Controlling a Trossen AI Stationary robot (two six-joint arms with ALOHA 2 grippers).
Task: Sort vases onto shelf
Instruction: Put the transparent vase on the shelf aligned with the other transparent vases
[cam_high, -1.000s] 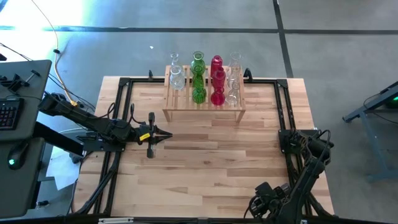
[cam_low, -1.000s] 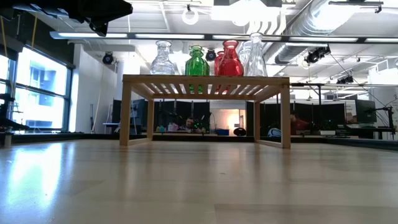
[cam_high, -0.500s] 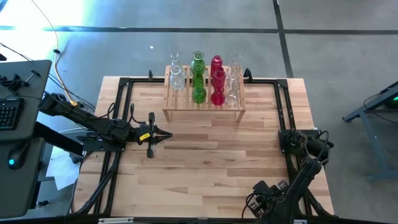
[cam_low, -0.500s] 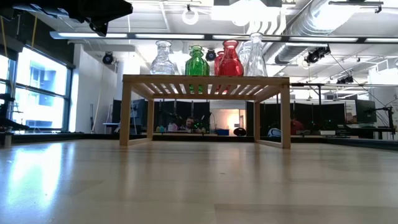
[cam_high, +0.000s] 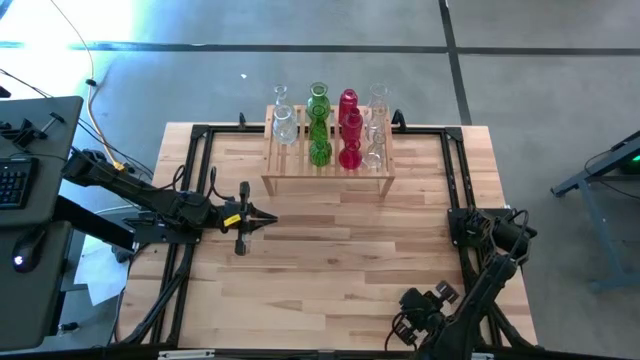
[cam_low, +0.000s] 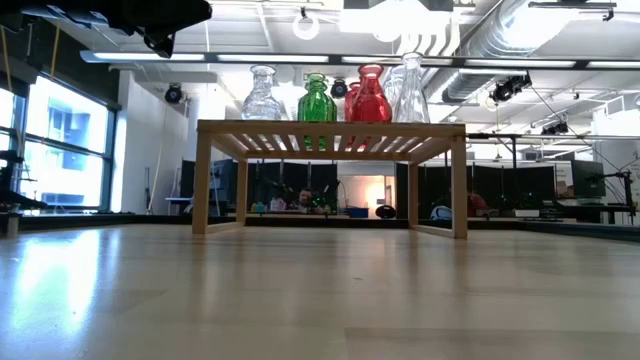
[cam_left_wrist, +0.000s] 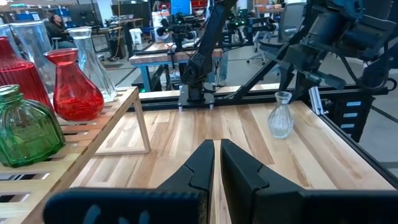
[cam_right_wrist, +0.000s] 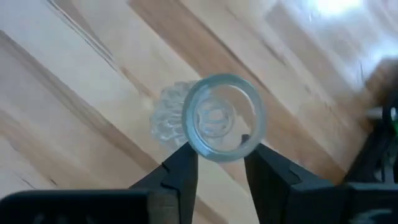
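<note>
Two green vases (cam_high: 319, 125), two red (cam_high: 349, 128), perhaps four clear (cam_high: 283, 124) on shelf (cam_high: 328, 176).

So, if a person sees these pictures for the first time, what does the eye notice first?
Probably the green vases and red vases standing in rows between clear ones on the shelf at the table's far edge. Then the right gripper, at the near right corner, its fingers either side of a lone clear vase.

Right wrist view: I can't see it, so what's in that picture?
A clear glass vase is seen from straight above, its round rim facing the camera. It stands on the wooden table, and the right gripper has one dark finger on each side of the rim, close against it.
</note>
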